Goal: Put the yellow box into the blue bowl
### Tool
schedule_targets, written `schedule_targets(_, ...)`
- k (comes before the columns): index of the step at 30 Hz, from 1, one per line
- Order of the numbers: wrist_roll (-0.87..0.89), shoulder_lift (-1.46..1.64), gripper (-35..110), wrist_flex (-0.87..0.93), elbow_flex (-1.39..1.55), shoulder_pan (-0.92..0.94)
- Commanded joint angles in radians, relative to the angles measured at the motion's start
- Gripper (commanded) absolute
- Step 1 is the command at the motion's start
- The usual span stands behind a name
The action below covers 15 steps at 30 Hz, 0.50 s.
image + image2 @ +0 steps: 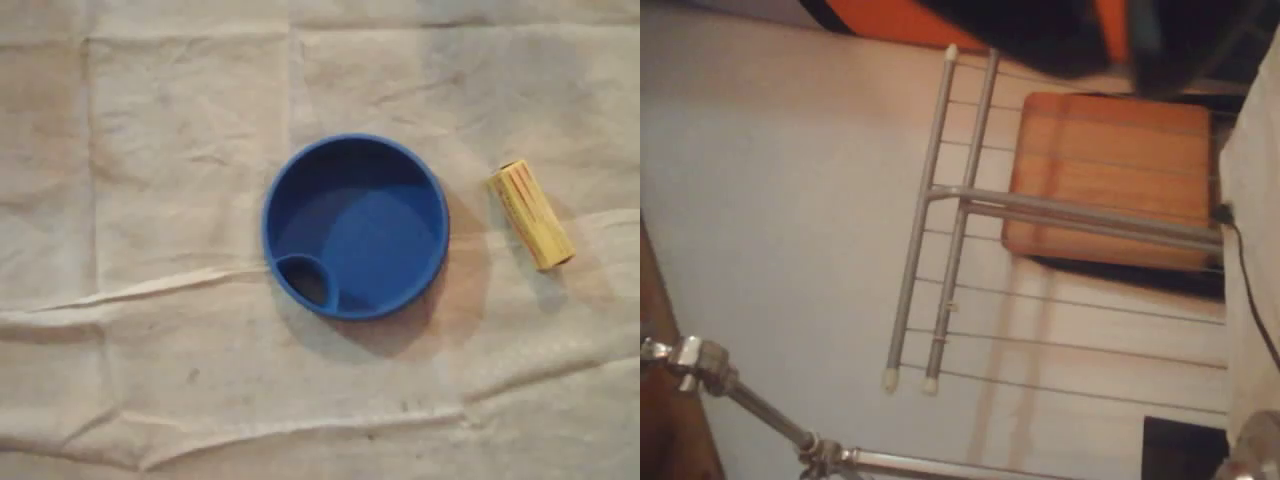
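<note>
In the overhead view a round blue bowl (356, 226) stands in the middle of the cloth, with nothing in it and a small oval pocket at its lower-left inner rim. To its right lies a yellow box (531, 214), long and narrow, slanted, a short gap away from the bowl's rim. The wrist view points away from the table toward a wall. A blurred orange and black part (1060, 30), probably the gripper, crosses its top edge, and its jaws cannot be made out.
A creased beige cloth (150, 200) covers the whole table. The wrist view shows a pale wall, a metal wire rack (940, 220), a wooden panel (1110, 180), a black cable (1250, 300) and a jointed metal rod (740, 395).
</note>
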Motion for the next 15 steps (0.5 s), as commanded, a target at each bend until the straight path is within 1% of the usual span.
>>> schedule_targets(1, 0.0, 0.037, 0, 0.0, -0.005, 0.0)
schedule_targets(15, -0.008, 0.037, 0, 0.0, -0.003, -0.011)
